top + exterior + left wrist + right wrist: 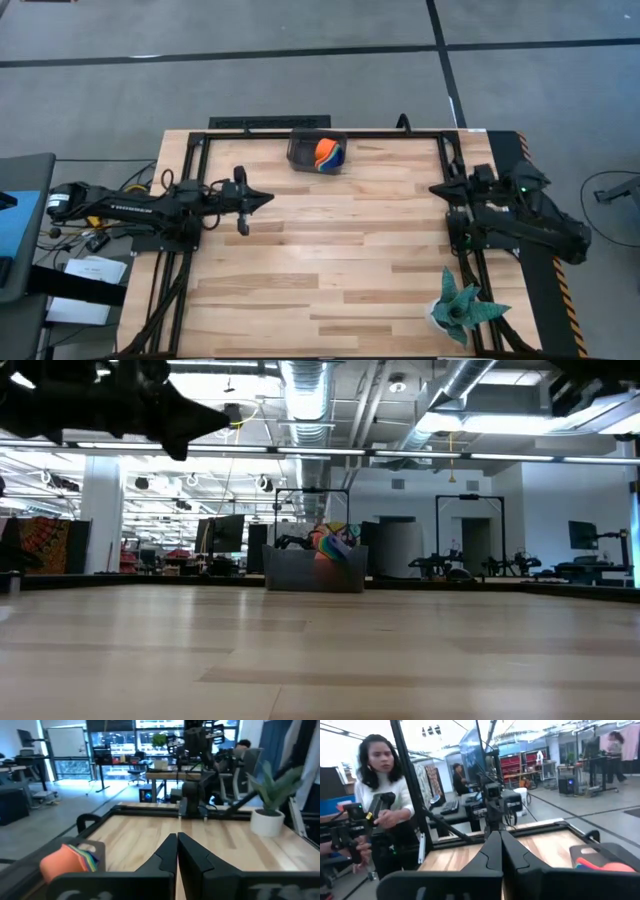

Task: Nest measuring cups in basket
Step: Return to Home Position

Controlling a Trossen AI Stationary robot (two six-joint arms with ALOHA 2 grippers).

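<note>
Left claw [265, 199] and right claw [436, 188] hang empty and closed tight at opposite counter [340, 260] sides. Retreat should run level and high, clear of the far-edge basket [297, 150] holding the nested measuring cups [328, 154].

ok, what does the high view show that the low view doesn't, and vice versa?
High only: the teal spiky plant beside the right arm, and a clear look at the right end effector. Low only: the room behind, with ceiling ducts. Both: the basket at the far edge holding the nested measuring cups, and the left end effector, raised on the left.
</note>
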